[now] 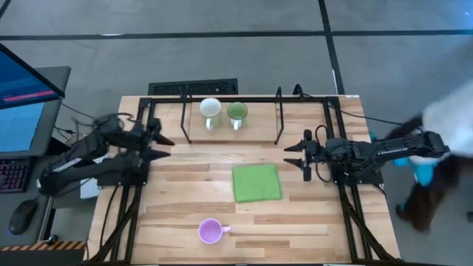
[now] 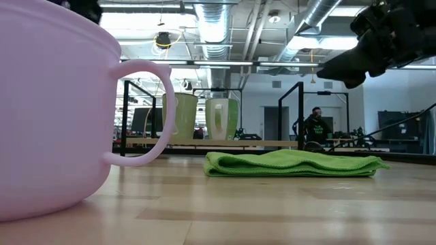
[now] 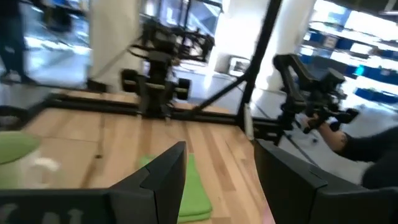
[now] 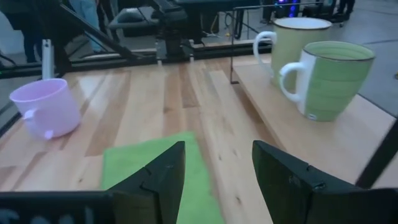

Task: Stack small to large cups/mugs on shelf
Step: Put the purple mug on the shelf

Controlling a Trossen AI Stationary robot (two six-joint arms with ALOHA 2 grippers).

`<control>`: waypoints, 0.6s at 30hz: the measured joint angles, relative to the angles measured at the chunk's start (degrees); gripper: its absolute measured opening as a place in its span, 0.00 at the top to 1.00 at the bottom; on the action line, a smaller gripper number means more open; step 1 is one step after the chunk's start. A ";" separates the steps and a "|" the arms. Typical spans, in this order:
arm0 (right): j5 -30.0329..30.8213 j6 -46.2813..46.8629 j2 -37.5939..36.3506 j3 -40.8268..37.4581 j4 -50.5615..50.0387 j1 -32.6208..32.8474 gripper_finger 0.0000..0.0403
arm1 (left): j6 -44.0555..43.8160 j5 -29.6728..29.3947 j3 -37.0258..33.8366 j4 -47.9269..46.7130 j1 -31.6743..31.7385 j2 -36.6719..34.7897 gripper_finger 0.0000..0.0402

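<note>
Two green mugs, one white inside, stand upright side by side on the shelf's wood board (image 1: pixel 259 129) at the far side; they also show in the right wrist view. The light purple mug (image 1: pixel 210 231) stands on the table near the front edge, handle to the right; it fills the left of the low view (image 2: pixel 54 116). My left gripper (image 1: pixel 164 146) is open above the table's left side. My right gripper (image 1: pixel 292 155) is open, right of the shelf's right end.
A folded green cloth (image 1: pixel 256 182) lies flat at the table's middle, between the shelf and the purple mug. Black wire uprights (image 1: pixel 278 111) frame the shelf. A person (image 1: pixel 443 148) stands beyond the table's right edge. A monitor and keyboard stand off the left edge.
</note>
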 joint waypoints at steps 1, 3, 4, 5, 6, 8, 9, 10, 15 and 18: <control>0.00 -0.35 -0.01 0.00 -0.38 -0.38 0.48 | -0.43 -0.15 0.00 2.16 -1.40 2.24 0.55; -0.04 -0.96 0.00 0.00 -1.20 -1.12 0.48 | -1.75 -2.44 0.18 5.53 -4.91 6.01 0.55; -0.04 -0.98 0.00 0.00 -1.40 -1.51 0.48 | -2.37 -4.14 0.62 6.05 -6.96 7.66 0.55; -0.09 -0.97 0.00 0.00 -1.67 -1.95 0.48 | -2.51 -6.26 1.38 6.21 -9.21 9.29 0.55; -0.11 -0.98 0.00 0.00 -2.22 -2.39 0.48 | -2.69 -8.84 2.34 6.13 -11.72 10.95 0.55; -0.10 -0.97 0.00 0.00 -3.42 -3.29 0.48 | -3.28 -15.75 4.31 4.91 -17.31 14.14 0.55; -0.11 -0.96 0.00 0.00 -3.86 -3.73 0.48 | -3.91 -19.47 5.30 4.32 -20.26 15.73 0.55; -0.11 -0.96 0.00 0.00 -4.31 -4.19 0.48 | -4.62 -23.32 6.49 3.57 -23.25 17.49 0.55; -0.13 -0.94 0.02 0.00 -6.18 -5.62 0.48 | -12.34 -41.24 13.53 -1.02 -37.63 26.59 0.55; -0.13 -0.93 0.04 0.00 -6.51 -5.65 0.48 | -19.11 -50.26 19.11 -5.61 -44.74 32.60 0.55</control>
